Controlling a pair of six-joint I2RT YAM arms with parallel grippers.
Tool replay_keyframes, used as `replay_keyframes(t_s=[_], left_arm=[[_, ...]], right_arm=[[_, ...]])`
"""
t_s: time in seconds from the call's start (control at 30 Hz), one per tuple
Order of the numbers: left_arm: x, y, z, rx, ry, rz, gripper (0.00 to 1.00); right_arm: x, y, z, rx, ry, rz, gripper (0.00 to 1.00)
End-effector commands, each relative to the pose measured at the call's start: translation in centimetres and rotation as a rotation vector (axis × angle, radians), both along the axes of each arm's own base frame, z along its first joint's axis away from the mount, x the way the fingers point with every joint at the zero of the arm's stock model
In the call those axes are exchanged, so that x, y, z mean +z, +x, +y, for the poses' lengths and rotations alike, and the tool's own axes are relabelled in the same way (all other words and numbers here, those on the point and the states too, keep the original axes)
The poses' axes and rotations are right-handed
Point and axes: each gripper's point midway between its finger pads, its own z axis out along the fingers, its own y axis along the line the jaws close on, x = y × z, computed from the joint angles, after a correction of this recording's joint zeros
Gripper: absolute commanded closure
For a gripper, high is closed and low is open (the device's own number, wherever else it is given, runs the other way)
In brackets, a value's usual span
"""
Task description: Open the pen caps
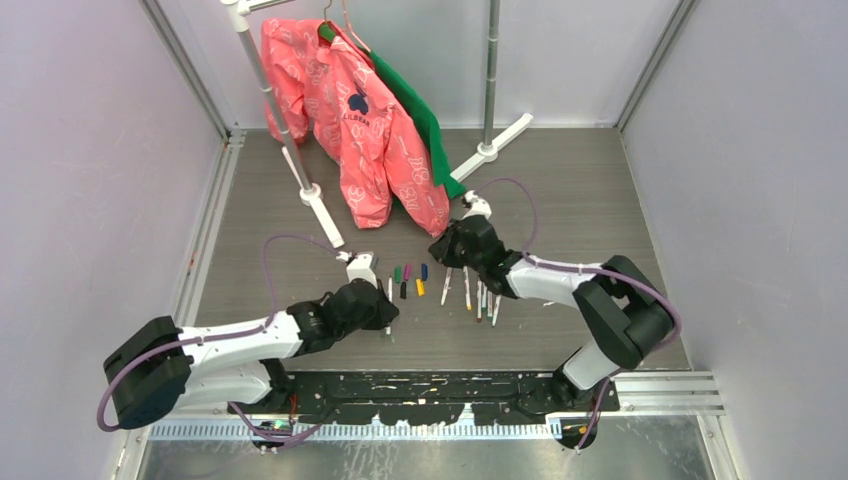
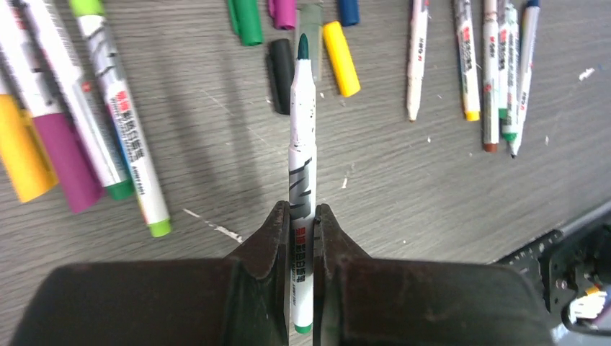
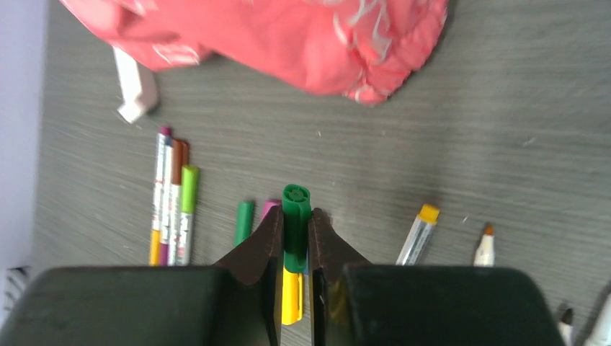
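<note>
**Green Cap Off, Both Grippers Loaded**

The left gripper (image 2: 301, 220) is pinching the lower barrel of a thin white marker pen with a dark green felt tip (image 2: 302, 122), jaws pressed against its sides. The hold is sitting low on the barrel, so the writing end is projecting free toward the far side of the grey wood-grain table (image 2: 216, 151). The tip is showing bare, with no cap on it.

The right gripper (image 3: 295, 218) is clamping a short green cylindrical plastic cap (image 3: 296, 196) between its fingers, with the cap's round end facing away from the wrist. In the top view the two grippers are standing apart, so cap and pen are reading as fully separated. This pen's opening step appears complete.

The held cap is hanging above a group of loose coloured caps (image 2: 341, 50) lying between the arms, probably so it can be released among them. A row of uncapped white pens (image 2: 490, 72) is lying toward the right arm, and capped white pens (image 2: 65, 162) are lying to the left, within the left arm's reach. The next move is calling for both grippers to release their loads – cap to the caps, barrel to the uncapped row
</note>
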Motion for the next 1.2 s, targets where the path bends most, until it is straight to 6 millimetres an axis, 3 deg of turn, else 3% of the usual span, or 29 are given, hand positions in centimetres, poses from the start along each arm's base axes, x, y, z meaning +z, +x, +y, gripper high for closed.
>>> replay_keyframes(t_s=[0.0, 0.33, 0.53, 0.73, 1.17], left_arm=[[1.5, 1.8, 1.5, 0.118, 0.048, -0.050, 1.00], [3.3, 2.7, 2.1, 0.166, 0.080, -0.082, 1.00], [4.4, 3.2, 1.5, 0.160, 0.075, -0.097, 1.00], [5.2, 3.7, 1.0, 0.152, 0.085, -0.110, 1.00], [6.4, 5.5, -1.6, 0.126, 0.117, -0.125, 1.00]], right_arm=[[-2.7, -0.4, 0.1, -0.028, -0.168, 0.047, 0.99], [-5.4, -2.7, 2.2, 0.010, -0.281, 0.095, 0.96], [-6.1, -3.4, 2.7, 0.024, -0.312, 0.103, 0.80], [-5.5, -3.6, 2.4, 0.009, -0.332, 0.088, 0.60], [-2.5, -3.9, 0.8, -0.040, -0.316, 0.021, 0.54]])
